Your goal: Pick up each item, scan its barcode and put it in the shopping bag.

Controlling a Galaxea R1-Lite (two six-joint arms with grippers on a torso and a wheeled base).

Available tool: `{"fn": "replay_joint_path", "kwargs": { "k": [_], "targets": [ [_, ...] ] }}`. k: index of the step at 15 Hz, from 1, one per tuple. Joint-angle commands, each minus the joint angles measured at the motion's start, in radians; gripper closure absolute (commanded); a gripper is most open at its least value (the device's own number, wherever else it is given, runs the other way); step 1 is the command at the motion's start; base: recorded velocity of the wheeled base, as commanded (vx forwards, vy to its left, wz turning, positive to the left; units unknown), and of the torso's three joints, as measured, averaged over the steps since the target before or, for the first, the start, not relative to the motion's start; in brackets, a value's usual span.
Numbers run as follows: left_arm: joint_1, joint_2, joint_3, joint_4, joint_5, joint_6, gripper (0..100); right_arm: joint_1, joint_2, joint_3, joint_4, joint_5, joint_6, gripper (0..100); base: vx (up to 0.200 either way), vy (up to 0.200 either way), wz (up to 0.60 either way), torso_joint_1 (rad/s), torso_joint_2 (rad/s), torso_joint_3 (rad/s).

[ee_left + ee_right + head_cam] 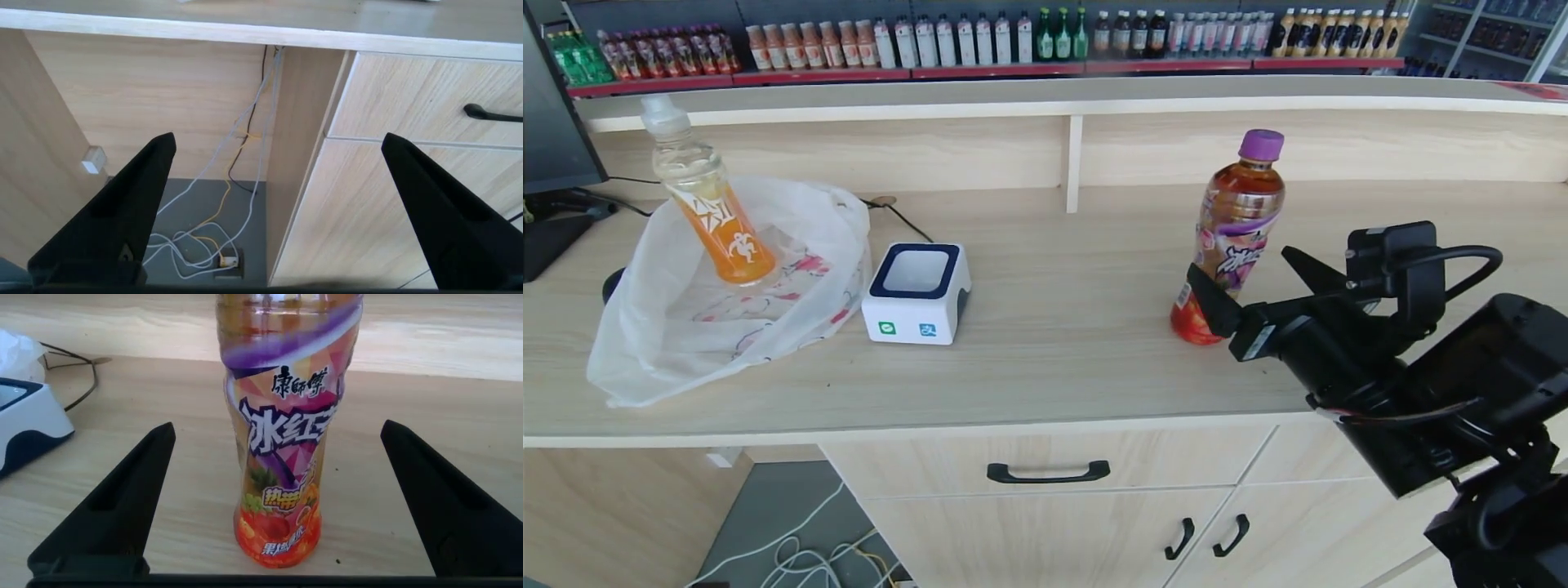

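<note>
Cabinet front below the counter edge is faced by the left gripper, which is parked low w/ fingers spread wide and nothing held. Loose cables are seen on the floor beyond it.

Higher up, on the right side, the right gripper is held level over the counter. Its jaws are spread, w/ one finger on each side of the purple-capped bottle. No contact can be made out; gaps are seen on both sides in the right wrist view. The bottle stands upright on the counter's right part, well apart from the scanner.

Further left, just beside the scanner, the shopping bag is slumped open, w/ an orange drink bottle leaning inside it. Stocked shelves are lined up at the back.

Step in hand, as judged: pick-up of the 2nd item, w/ the gripper lined up and the grasp not yet made. Next move, prob.: fingers to be closed squarely on the bottle's lower body so it isn't tipped. It is then to be lifted and its barcode turned toward the scanner window before bagging.
</note>
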Motion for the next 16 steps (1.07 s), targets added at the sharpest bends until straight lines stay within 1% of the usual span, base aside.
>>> {"fn": "replay_joint_path", "kwargs": {
  "k": [1,5,9,13,16],
  "targets": [
    [0.001,0.000,0.000,-0.001,0.000,0.000,0,-0.017,0.031,-0.030,-0.001,0.001,-0.001,0,0.000,0.000,0.00,0.000,0.00,0.000],
    [0.001,0.000,0.000,-0.001,0.000,0.000,0,-0.028,0.073,-0.076,0.008,0.001,-0.001,0,0.000,0.000,0.00,0.000,0.00,0.000],
    [0.001,0.000,0.000,-0.001,0.000,0.000,0,-0.078,0.107,-0.119,0.009,0.009,-0.001,0,0.000,0.000,0.00,0.000,0.00,0.000],
    [0.001,0.000,0.000,-0.001,0.000,0.000,0,-0.084,0.157,-0.171,0.011,0.011,0.008,0,0.000,0.000,0.00,0.000,0.00,0.000],
    [0.001,0.000,0.000,0.000,0.000,0.000,0,-0.083,0.157,-0.217,0.058,0.011,0.008,0,0.000,0.000,0.00,0.000,0.00,0.000]
  ]
}}
